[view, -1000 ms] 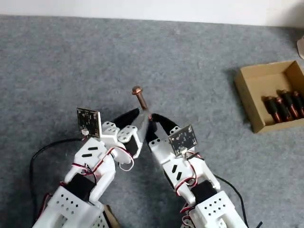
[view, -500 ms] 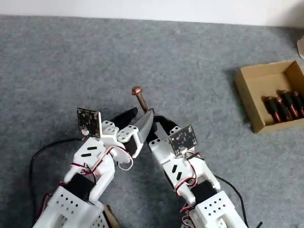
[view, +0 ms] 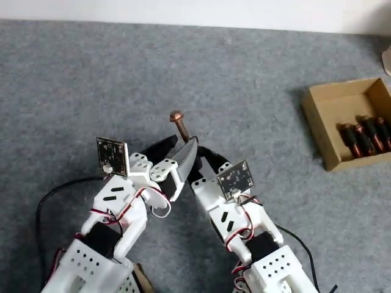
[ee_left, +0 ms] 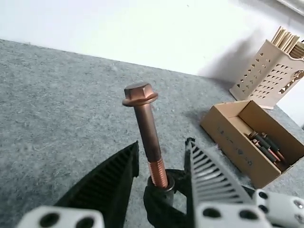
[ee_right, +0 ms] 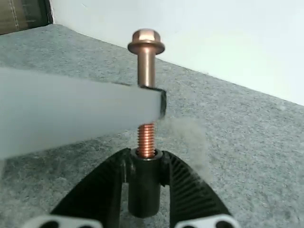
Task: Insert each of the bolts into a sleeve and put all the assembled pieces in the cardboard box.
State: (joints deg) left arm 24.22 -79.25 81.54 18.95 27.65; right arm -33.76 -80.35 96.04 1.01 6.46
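A copper bolt (view: pixel 178 124) stands upright with its threaded end in a black sleeve (ee_right: pixel 144 185). My right gripper (ee_right: pixel 145 156) is shut on the sleeve and holds it well above the grey mat near the middle. My left gripper (ee_left: pixel 162 143) is open, with one finger (ee_left: pixel 114 175) on each side of the bolt's shaft (ee_left: pixel 151 137) and a gap on both sides. In the high view the left gripper (view: pixel 185 141) and right gripper (view: pixel 197 156) meet below the bolt head. The cardboard box (view: pixel 324 104) at the right holds several assembled pieces (view: pixel 366 135).
A grey felt mat (view: pixel 91 73) covers the table, open on the left and at the back. A perforated wooden holder (ee_left: pixel 273 66) with sticks stands behind the box (ee_left: pixel 223 128) by the white wall.
The left gripper's fingers have spread apart and let go of the bolt's shaft. The bolt stays standing in the sleeve held by the right gripper.
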